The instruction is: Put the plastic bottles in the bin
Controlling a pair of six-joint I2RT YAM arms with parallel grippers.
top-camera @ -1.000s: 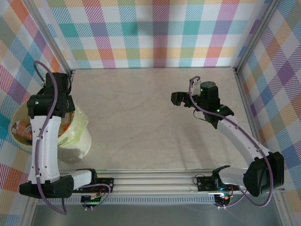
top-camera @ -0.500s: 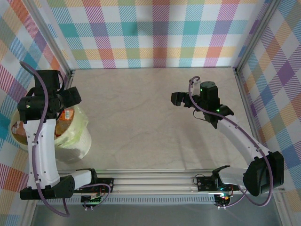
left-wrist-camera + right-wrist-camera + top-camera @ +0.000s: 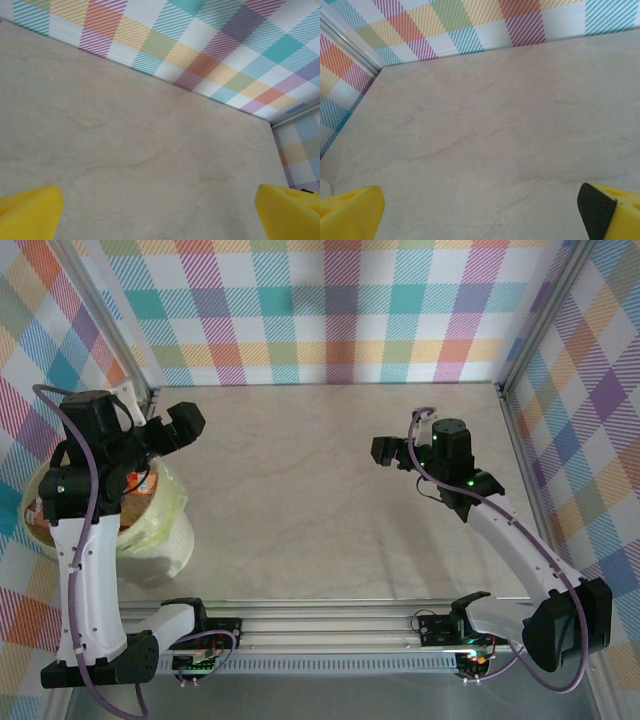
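Left gripper has lifted off the bin to its far side, jaws now spread wide and empty.
We list: plastic bottles, clear with orange labels, heaped inside the bin, below the left gripper, axes unreadable; bin round, pale, translucent, bag-lined; left arm the nearer; right gripper well apart from the bin, parted, empty; table smooth, marbled beige.

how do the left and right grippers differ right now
The left gripper hangs close to the bin on the left side. The right gripper is over the table right of centre, well away from the bin. The left gripper points toward the right side, while the right gripper points left. Both are open and empty, with yellow pads.
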